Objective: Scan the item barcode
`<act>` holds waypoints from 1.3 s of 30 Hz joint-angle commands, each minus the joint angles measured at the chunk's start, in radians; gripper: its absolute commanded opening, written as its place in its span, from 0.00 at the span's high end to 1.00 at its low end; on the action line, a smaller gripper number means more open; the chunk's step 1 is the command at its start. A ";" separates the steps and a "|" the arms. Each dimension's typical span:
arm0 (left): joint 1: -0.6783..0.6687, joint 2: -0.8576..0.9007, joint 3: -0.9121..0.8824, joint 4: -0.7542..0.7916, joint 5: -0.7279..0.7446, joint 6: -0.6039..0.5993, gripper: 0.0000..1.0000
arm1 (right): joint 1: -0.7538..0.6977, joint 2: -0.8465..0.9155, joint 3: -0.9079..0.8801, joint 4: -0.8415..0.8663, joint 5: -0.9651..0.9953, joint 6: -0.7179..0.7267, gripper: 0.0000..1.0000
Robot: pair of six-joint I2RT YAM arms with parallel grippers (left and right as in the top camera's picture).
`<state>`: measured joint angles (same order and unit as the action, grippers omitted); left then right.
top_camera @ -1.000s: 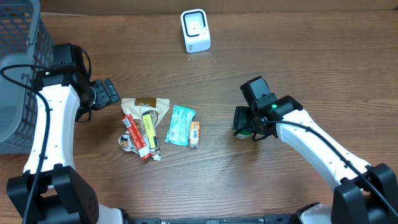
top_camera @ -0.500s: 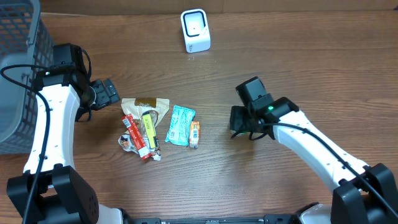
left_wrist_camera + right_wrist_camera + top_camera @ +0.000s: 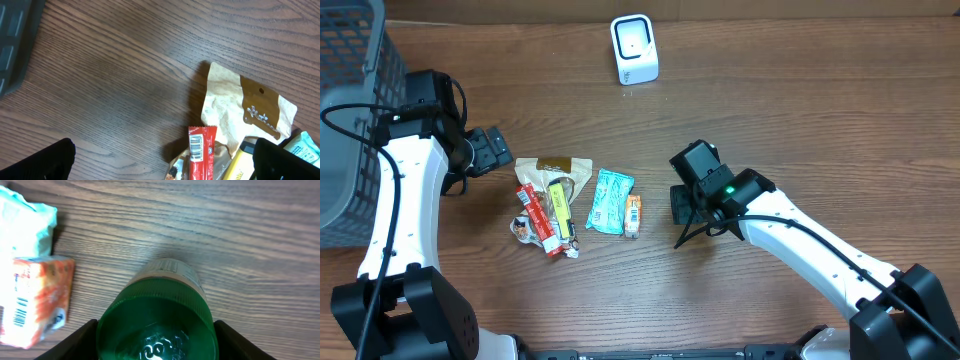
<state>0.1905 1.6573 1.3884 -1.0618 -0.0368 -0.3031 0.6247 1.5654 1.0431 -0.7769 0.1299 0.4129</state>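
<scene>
Green bottle seen in wrist cam, hidden overhead by R end effector

The green-capped bottle, a pale label below its cap, is seen cap-first, clamped in the right gripper. The white scanner stands at 12 o'clock in the overhead view, window facing 6 o'clock.

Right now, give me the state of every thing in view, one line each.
left tool: open, empty.
right tool: closed on the green bottle.
green bottle: held, cap facing the wrist camera.
scanner: standing upright.
red bar: lying flat, barcode up.
orange packet: lying flat, barcode showing.
teal packet: lying flat beside the orange packet.
brown pouch: lying flat.
</scene>
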 commanded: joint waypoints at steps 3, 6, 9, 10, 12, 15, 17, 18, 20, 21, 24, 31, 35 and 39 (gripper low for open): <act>-0.001 -0.003 0.019 0.000 0.004 0.019 0.00 | 0.010 0.000 0.000 0.011 0.097 -0.164 0.40; -0.001 -0.003 0.019 0.000 0.004 0.019 0.01 | 0.010 0.000 0.004 0.022 0.124 -0.161 0.32; -0.001 -0.003 0.019 0.000 0.003 0.019 0.00 | 0.010 0.000 0.009 0.040 0.116 -0.142 0.15; -0.001 -0.003 0.019 0.000 0.004 0.019 0.01 | 0.010 0.000 0.011 0.040 0.117 -0.128 0.11; -0.001 -0.003 0.019 0.000 0.004 0.019 0.00 | 0.009 0.000 0.020 0.045 0.117 -0.118 0.06; -0.001 -0.003 0.019 0.000 0.004 0.019 0.00 | 0.002 0.000 0.060 0.050 0.140 -0.117 0.00; -0.001 -0.003 0.019 0.000 0.004 0.019 0.00 | -0.010 0.000 0.118 0.023 0.139 -0.076 0.00; -0.001 -0.003 0.019 0.000 0.004 0.019 0.01 | -0.016 0.000 0.142 0.008 0.139 -0.046 0.00; -0.001 -0.003 0.019 0.000 0.004 0.019 0.00 | -0.047 0.000 0.226 -0.074 0.138 0.108 0.02; -0.001 -0.003 0.019 0.001 0.004 0.019 0.00 | -0.062 0.000 0.252 -0.115 0.138 0.187 0.04; -0.001 -0.003 0.019 0.000 0.004 0.019 0.00 | -0.100 0.000 0.279 -0.200 0.126 0.331 0.05; -0.001 -0.003 0.019 0.000 0.004 0.019 0.00 | -0.150 0.003 0.277 -0.227 -0.027 0.293 0.00; -0.001 -0.003 0.019 0.000 0.004 0.019 0.00 | -0.150 0.003 0.276 -0.221 -0.055 0.294 0.00; -0.001 -0.003 0.019 0.000 0.003 0.019 0.00 | -0.148 0.008 0.260 -0.252 -0.073 0.489 0.16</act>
<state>0.1905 1.6573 1.3884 -1.0615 -0.0368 -0.3031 0.4740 1.5703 1.3090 -1.0111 0.0929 0.7406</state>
